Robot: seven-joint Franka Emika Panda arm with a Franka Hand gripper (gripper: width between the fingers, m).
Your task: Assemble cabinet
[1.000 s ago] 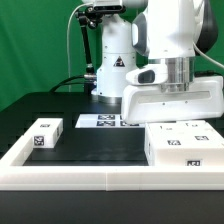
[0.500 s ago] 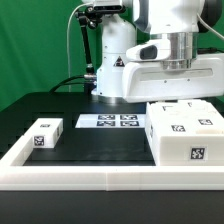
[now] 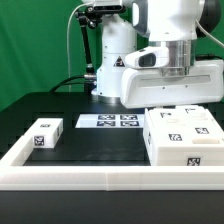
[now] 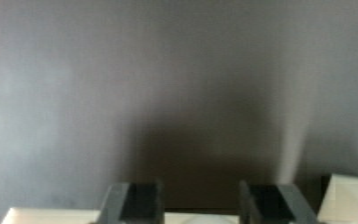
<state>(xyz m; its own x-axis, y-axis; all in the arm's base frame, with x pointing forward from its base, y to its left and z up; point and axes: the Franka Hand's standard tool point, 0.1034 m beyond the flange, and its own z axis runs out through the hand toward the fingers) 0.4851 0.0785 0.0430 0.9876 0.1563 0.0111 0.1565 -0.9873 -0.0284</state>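
The cabinet's white box-like body [image 3: 180, 135], tags on its top and front, sits at the exterior view's right. My gripper [image 3: 176, 101] stands straight above it, and its fingertips are hidden behind the body's top edge. The jaws are narrowly set and appear shut on the body's wall. A small white tagged block [image 3: 45, 133] lies at the left. In the wrist view my gripper [image 4: 202, 192] shows two dark fingers [image 4: 137, 203] in front of a blurred grey surface. White parts of the body [image 4: 350, 200] show beside them.
The marker board [image 3: 110, 121] lies flat on the black table behind the parts. A low white border frame [image 3: 100, 172] runs along the front and left. The robot's base [image 3: 115, 62] stands at the back, before a green backdrop.
The gripper has risen, and the cabinet body came up with it, now showing more of its tagged top and front. The small block has not moved.
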